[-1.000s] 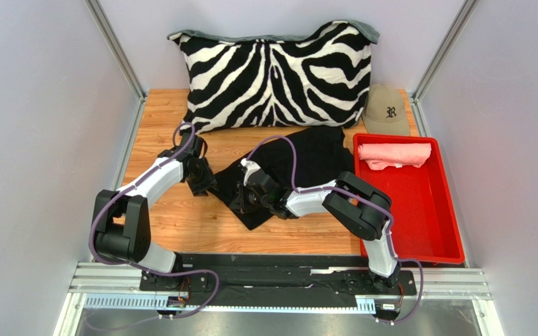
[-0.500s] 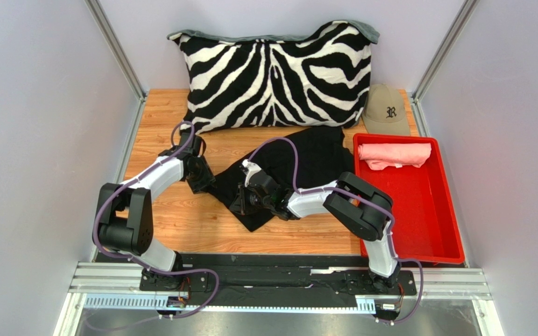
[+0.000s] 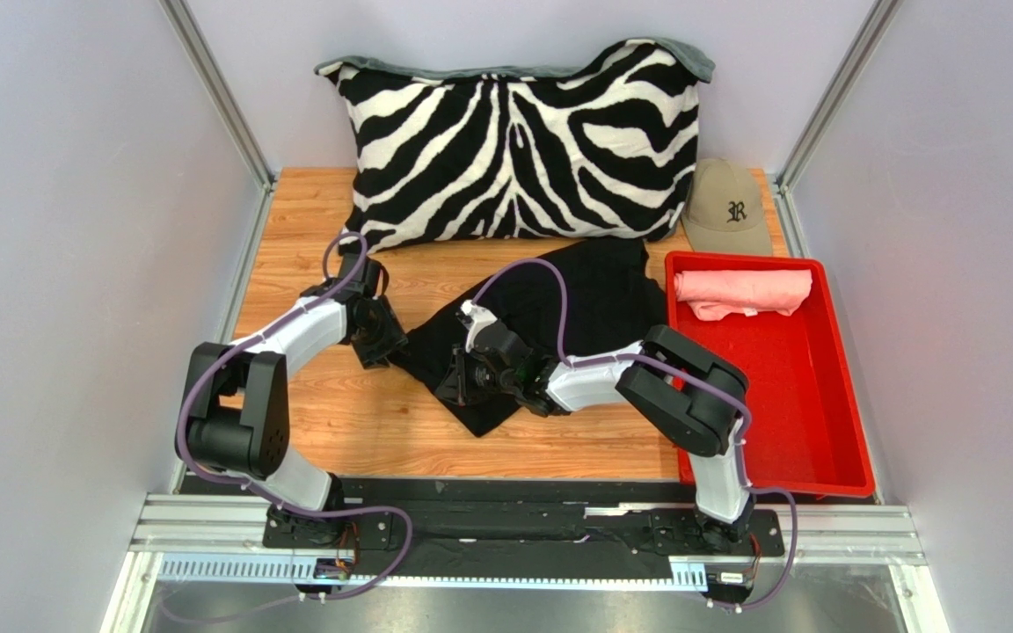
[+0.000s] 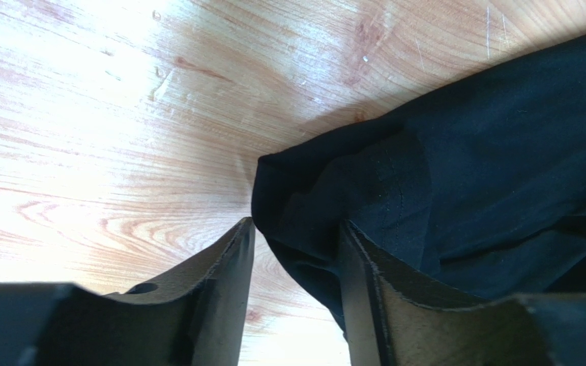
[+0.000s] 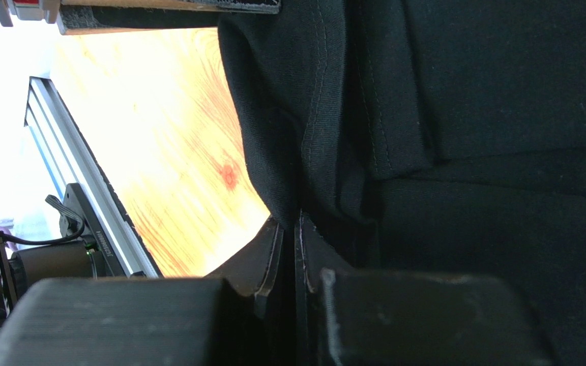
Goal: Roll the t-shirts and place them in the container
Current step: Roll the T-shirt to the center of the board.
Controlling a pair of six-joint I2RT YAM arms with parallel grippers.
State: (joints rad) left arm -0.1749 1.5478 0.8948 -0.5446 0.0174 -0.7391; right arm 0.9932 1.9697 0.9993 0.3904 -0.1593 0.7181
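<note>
Top external view: the black t-shirt [image 3: 591, 297] sprawls mid-desk [image 3: 327, 422]. Its long axis runs from lower left to upper right of the frame, and both my arms are at its lower-left end. My left end effector [image 3: 380, 346] sits at the leftmost corner. In the left wrist view its fingers stand moderately apart, the hemmed corner pokes up between them, and the cloth spreads off to the right, so nothing is pinched yet. My right end effector [image 3: 462, 383] is just beside it on the near edge, and its wrist view shows the fingers pressed almost together on a fold of black cloth. The fabric looks limp, matte, creased and doubled over itself. The pink t-shirt [image 3: 743, 290] lies rolled at the top of the red tray [image 3: 845, 442]. I'd judge the black roll has to travel toward the upper right.
</note>
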